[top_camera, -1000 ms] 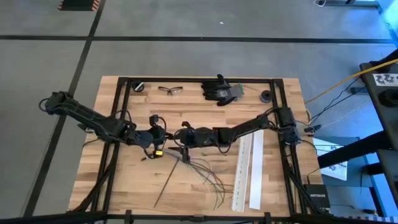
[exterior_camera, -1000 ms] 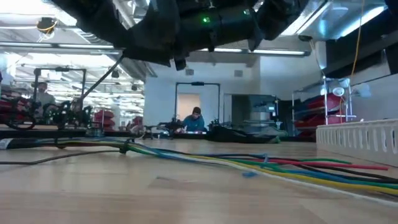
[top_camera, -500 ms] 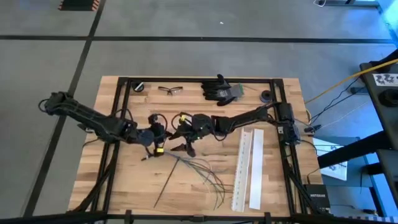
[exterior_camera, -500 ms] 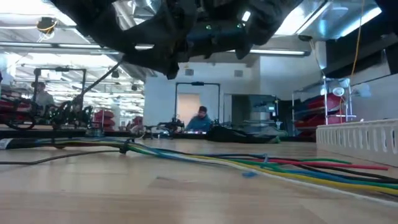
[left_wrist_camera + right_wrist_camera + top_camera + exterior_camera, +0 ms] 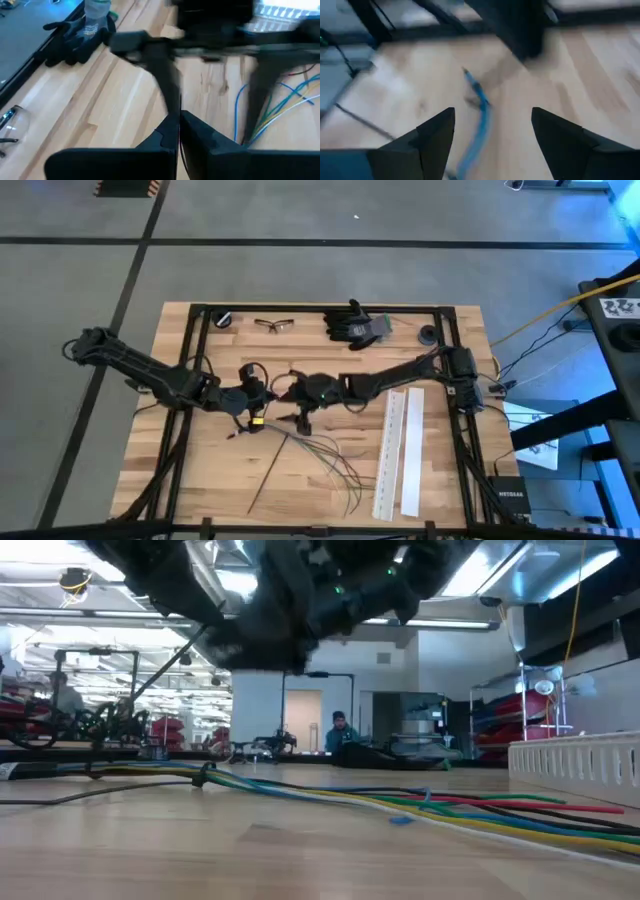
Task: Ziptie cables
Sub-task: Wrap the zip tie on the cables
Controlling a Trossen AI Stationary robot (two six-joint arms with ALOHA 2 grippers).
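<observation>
Several thin cables [image 5: 325, 455] lie fanned on the wooden table, their gathered ends toward the middle; they show coloured in the low view [image 5: 420, 802]. My left gripper [image 5: 266, 407] hovers left of that gathered end, shut, with a thin dark strip [image 5: 179, 102] sticking out past its fingertips. My right gripper [image 5: 300, 418] hangs just above the gathered end, open, its fingers [image 5: 437, 135] standing on either side of a blue cable [image 5: 477, 102] without touching it. It also shows close ahead in the left wrist view [image 5: 210, 75]. My left gripper pinches a thin dark strip [image 5: 179, 107] between its two shut fingers, which point level toward the table's right. A long piece shows beyond the fingertips, clear of the table. What the strip is, I cannot tell.
Two long white strips, one of them perforated, lie right of the cables. Black gloves [image 5: 355, 325], safety glasses [image 5: 274, 325] and two small black round parts [image 5: 222, 319] [image 5: 428, 334] sit along the far edge. Black frame rails [image 5: 195, 360] border the table.
My right gripper has pulled back a little toward the far edge from the cables' gathered end and turned at the wrist. The cables lie as before. My left gripper has kept its place.
</observation>
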